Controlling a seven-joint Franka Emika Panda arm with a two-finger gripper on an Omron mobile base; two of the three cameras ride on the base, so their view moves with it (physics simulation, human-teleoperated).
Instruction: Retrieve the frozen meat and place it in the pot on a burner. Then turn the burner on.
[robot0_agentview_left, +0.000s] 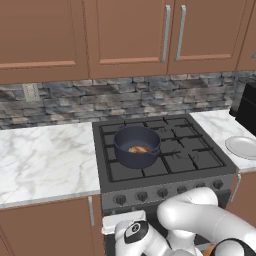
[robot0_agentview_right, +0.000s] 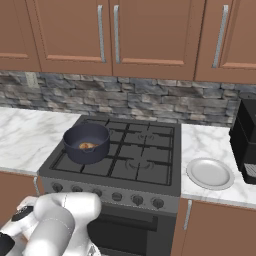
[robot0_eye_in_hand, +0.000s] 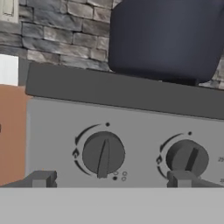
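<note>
The dark blue-grey pot (robot0_agentview_left: 136, 146) (robot0_agentview_right: 86, 142) stands on the front-left burner (robot0_agentview_left: 128, 170) (robot0_agentview_right: 69, 160) of the black cooktop. Inside it lies the frozen meat (robot0_agentview_left: 138, 149) (robot0_agentview_right: 88, 146), a small orange-tan lump. In the hand view the pot (robot0_eye_in_hand: 166, 39) looms above the stove's grey front panel. My gripper (robot0_eye_in_hand: 111, 179) is open and holds nothing, low in front of that panel. Its fingertips (robot0_eye_in_hand: 41, 178) straddle the leftmost knob (robot0_eye_in_hand: 103, 154), a little short of it. A second knob (robot0_eye_in_hand: 188, 158) sits to the right.
A row of several knobs (robot0_agentview_left: 120, 199) (robot0_agentview_right: 116, 197) runs along the stove front. A white plate (robot0_agentview_left: 243, 147) (robot0_agentview_right: 210, 173) lies on the marble counter right of the stove, beside a black appliance (robot0_agentview_right: 247, 140). Wood cabinets hang above the stone backsplash.
</note>
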